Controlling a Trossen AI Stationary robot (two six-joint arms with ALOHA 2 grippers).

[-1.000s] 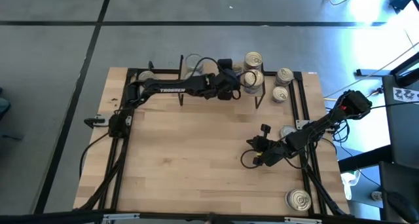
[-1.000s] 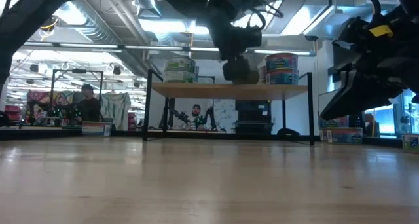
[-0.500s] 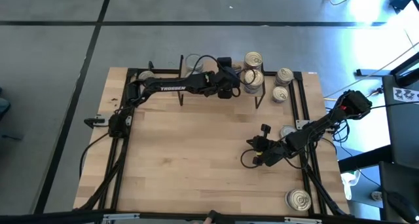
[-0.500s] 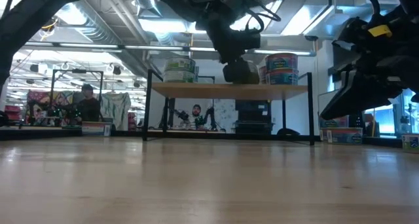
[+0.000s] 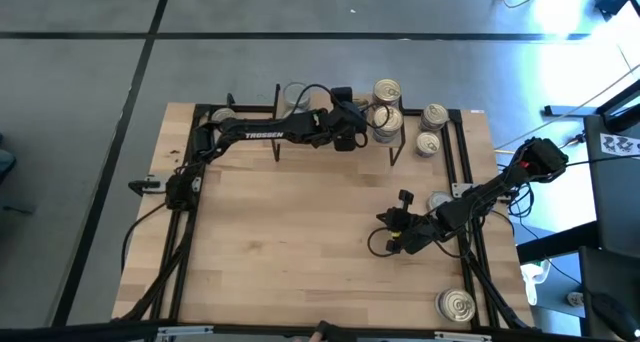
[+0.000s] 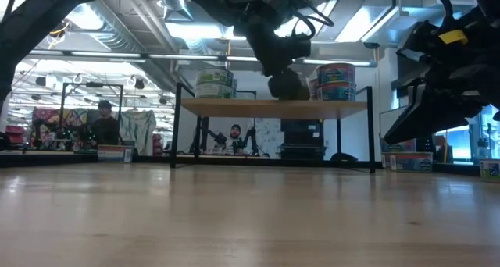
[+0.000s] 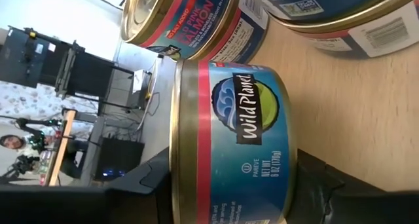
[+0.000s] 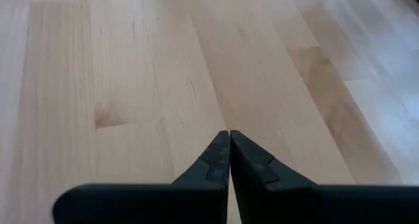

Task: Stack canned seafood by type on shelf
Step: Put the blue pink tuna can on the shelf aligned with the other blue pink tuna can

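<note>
The shelf (image 6: 273, 107) stands at the table's far edge, with a stack of two green-labelled cans (image 6: 215, 85) on its left end and a stack of two cans (image 6: 337, 78) on its right. My left gripper (image 5: 372, 122) reaches over the shelf from the left, shut on a blue "Wild Planet" can (image 7: 242, 119) beside that stack (image 7: 196, 21). My right gripper (image 5: 393, 238) hovers shut and empty over the table's right half; its fingertips (image 8: 229, 137) meet above bare wood. My left gripper pinches the can by its two flat ends: one finger (image 7: 141, 181) on the gold-rimmed lid (image 7: 177, 165), the other (image 7: 334, 181) under the base (image 7: 290, 165), between can and shelf board. The fingers come from the table's left, slanting down. The can stays nearly upright, just above the board.
Loose cans stand on the table right of the shelf (image 5: 433, 115) (image 5: 428, 142), one by the right rail (image 5: 440, 200), one at the near right corner (image 5: 456, 304) and one at the far left (image 5: 222, 115). Black frame rails line the table's sides.
My left gripper has rolled a little about its own line while staying in place, and the held can has tipped slightly with it beside the right-hand stack.
</note>
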